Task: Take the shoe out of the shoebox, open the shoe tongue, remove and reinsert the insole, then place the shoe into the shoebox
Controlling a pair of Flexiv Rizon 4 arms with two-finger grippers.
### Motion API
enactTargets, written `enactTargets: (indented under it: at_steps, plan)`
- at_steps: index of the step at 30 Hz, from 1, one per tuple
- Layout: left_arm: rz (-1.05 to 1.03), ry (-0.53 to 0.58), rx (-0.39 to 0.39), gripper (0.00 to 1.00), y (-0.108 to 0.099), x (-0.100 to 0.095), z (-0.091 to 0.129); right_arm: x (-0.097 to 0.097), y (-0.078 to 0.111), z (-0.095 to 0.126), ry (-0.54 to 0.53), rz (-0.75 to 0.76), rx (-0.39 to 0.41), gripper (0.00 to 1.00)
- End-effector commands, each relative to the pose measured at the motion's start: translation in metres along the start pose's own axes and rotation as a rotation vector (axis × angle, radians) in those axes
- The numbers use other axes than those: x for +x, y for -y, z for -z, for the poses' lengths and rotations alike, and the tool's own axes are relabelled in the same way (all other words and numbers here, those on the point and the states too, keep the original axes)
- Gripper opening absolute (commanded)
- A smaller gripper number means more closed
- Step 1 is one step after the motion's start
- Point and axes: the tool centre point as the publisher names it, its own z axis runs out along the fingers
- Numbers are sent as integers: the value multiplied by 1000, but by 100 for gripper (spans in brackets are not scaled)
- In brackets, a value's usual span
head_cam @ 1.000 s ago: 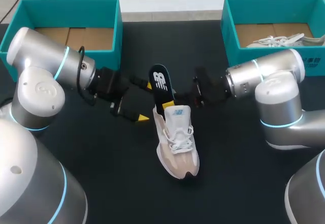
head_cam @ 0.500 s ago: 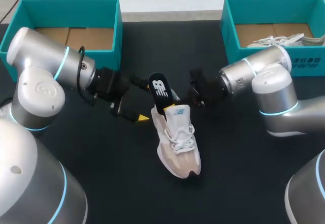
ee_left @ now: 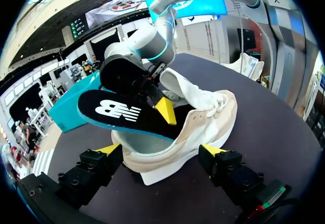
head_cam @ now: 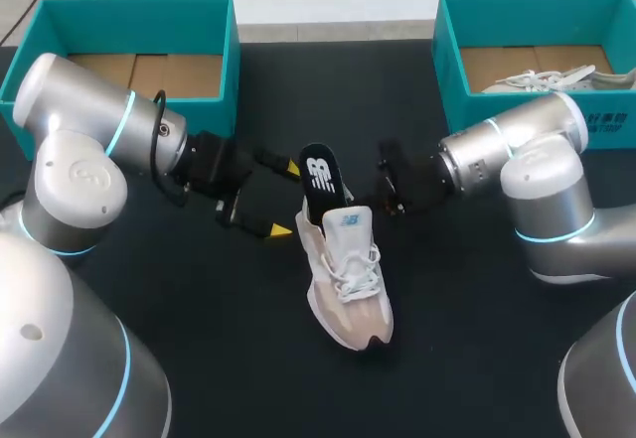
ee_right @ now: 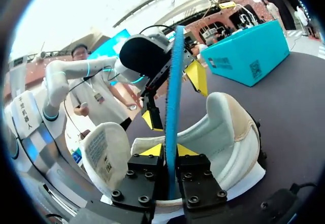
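Two-armed at black table (head_cam: 477,299): pinched insole (head_cam: 320,175), half out of shoe (head_cam: 348,279), in right gripper (ee_right: 170,150); held left gripper (head_cam: 286,198) spread wide at heel; teal boxes (head_cam: 231,61) behind.

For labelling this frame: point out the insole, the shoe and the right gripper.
insole (head_cam: 317,173), head view, logo face.
shoe (head_cam: 356,267), head view, laces.
right gripper (ee_right: 169,151), right wrist view, between its yellow tips.

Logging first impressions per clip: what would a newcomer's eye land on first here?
The black insole stands half out of the white-and-beige sneaker at the table's middle, pinched edge-on by the right gripper. The left gripper is open, straddling the sneaker's heel. Another white shoe lies in the teal shoebox at the far right.
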Motion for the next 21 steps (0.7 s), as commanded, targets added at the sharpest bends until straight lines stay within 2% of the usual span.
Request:
enactTargets:
  at_steps: [1, 5, 8, 10, 11, 12, 16, 21]
  plan:
    - [0, 0, -3, 100, 0, 1, 0, 7, -9, 2, 66, 15, 6, 31]
    - [0, 0, -3, 100, 0, 1, 0, 2, -18, -4, 50, 35, 20, 34]
    - [0, 0, -3, 100, 0, 1, 0, -2, -23, -6, 46, 42, 26, 31]
    - [0, 0, -3, 100, 0, 1, 0, -5, -26, -7, 44, 41, 33, 22]
    - [0, 0, -3, 100, 0, 1, 0, -7, -27, -7, 40, 31, 39, 5]
    - [0, 0, -3, 100, 0, 1, 0, -9, -27, -7, 32, 7, 54, 0]
    - [0, 0, -3, 100, 0, 1, 0, -12, -26, -6, 26, -75, 101, 0]
    - [0, 0, -3, 100, 0, 1, 0, -10, -13, -4, 43, -125, 143, 0]
